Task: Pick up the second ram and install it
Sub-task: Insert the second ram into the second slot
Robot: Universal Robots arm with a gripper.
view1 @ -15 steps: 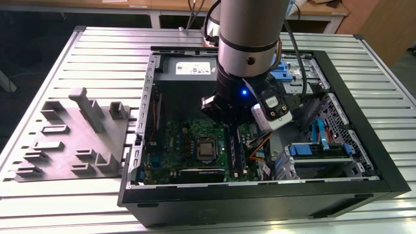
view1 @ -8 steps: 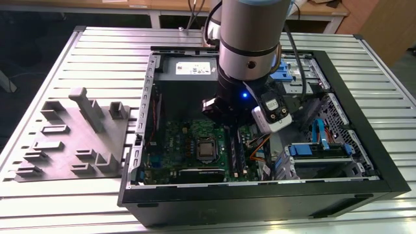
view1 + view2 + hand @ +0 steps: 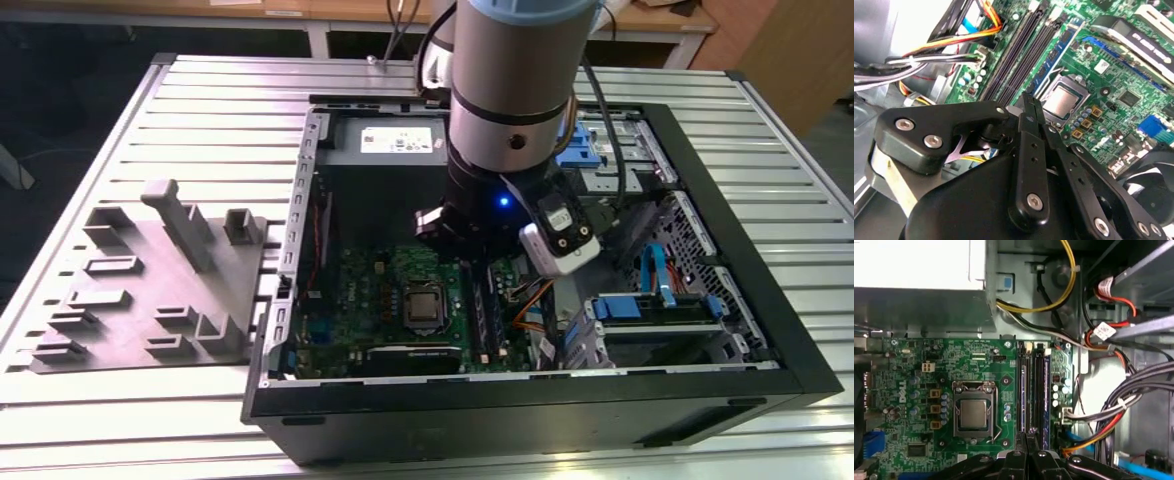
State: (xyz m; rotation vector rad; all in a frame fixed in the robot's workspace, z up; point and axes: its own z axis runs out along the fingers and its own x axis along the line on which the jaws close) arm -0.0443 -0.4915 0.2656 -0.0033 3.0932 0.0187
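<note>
Because the case [image 3: 534, 410] lies with its open side up, the board [image 3: 914, 360] faces the ceiling and the arm [image 3: 514, 100] can reach straight down into it. The gripper [image 3: 1027, 106] hangs there, over the slots [image 3: 1040, 390] beside the CPU [image 3: 973, 412]. Its fingers [image 3: 1030, 150] are drawn together with no gap showing at the tips. That narrow set would suit either nipping a thin card by its faces or bearing down on its top edge, and I cannot tell which it is. A blue-green stick with small black chips, which I take for the ram [image 3: 1056, 57], stands on edge in the slot nearest the CPU. In both wrist views the fingertips line up with its near end, but the linkage hides whether they touch it. Keeping the fingers in line with the slot makes sense, since such a stick probably seats only when pushed squarely. The cables [image 3: 944, 55] are bundled on the far side of the slots, clear of the gripper. On the table [image 3: 200, 100], at the exterior view's left of the case, a grey fixture [image 3: 160, 290] with upright holders looks meant for staging parts.
</note>
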